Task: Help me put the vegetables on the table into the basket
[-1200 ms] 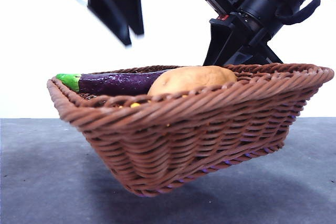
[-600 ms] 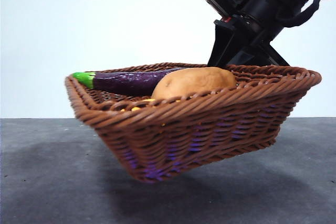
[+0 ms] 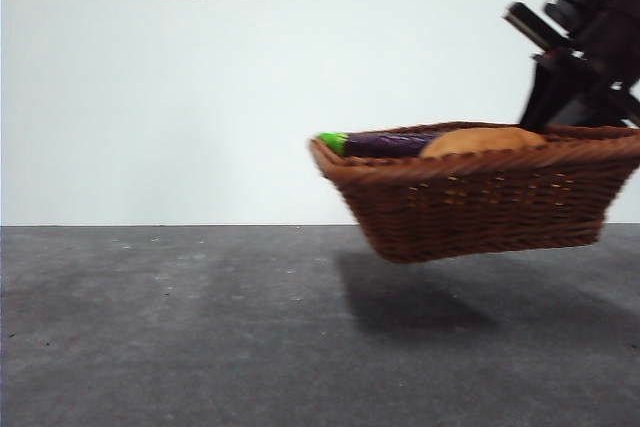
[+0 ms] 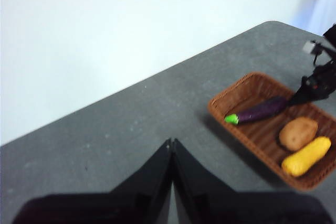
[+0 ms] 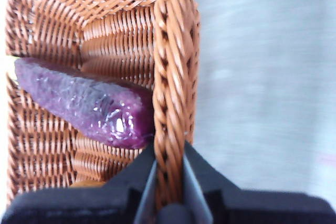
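Three vegetables lie in the woven wicker basket (image 3: 480, 209), apparently clear of the matte grey desk (image 3: 200, 327); right end effector (image 5: 169, 182) clamps its braided rim, left end effector (image 4: 171, 150) closed.

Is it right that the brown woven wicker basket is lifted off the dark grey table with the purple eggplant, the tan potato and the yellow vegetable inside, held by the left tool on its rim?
Not quite: the right tool, not the left, is clamped on the rim of the brown woven wicker basket, as the right wrist view shows. The rest holds: the basket hangs above the dark grey table with the purple eggplant, tan potato and yellow vegetable inside.
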`<action>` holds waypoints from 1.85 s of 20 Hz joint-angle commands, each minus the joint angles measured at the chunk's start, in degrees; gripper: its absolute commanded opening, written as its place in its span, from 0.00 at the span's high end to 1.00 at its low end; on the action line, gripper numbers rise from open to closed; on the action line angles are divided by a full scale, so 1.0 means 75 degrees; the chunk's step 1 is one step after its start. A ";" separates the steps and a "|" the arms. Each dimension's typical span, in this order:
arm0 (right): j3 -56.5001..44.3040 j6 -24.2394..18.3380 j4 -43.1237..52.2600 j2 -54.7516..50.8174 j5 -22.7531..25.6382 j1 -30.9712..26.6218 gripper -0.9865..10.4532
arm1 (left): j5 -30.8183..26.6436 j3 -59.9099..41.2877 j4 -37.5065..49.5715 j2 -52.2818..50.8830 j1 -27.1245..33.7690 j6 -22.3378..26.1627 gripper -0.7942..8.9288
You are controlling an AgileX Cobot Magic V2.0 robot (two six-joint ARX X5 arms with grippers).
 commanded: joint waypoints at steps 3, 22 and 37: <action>-0.0020 -0.0504 -0.0131 0.0082 -0.0137 -0.0775 0.92 | -0.0417 -0.1705 -0.0003 -0.0592 0.0017 -0.0306 0.93; -0.0009 -0.1475 0.0536 0.2200 0.0388 -0.1233 0.81 | -0.0533 -0.3485 0.0099 -0.0968 0.0017 -0.0906 0.93; 0.0676 -0.1839 -0.1775 -0.0548 0.0685 -0.1239 0.59 | -0.0536 -0.3485 0.0032 -0.0962 0.0017 -0.0842 0.93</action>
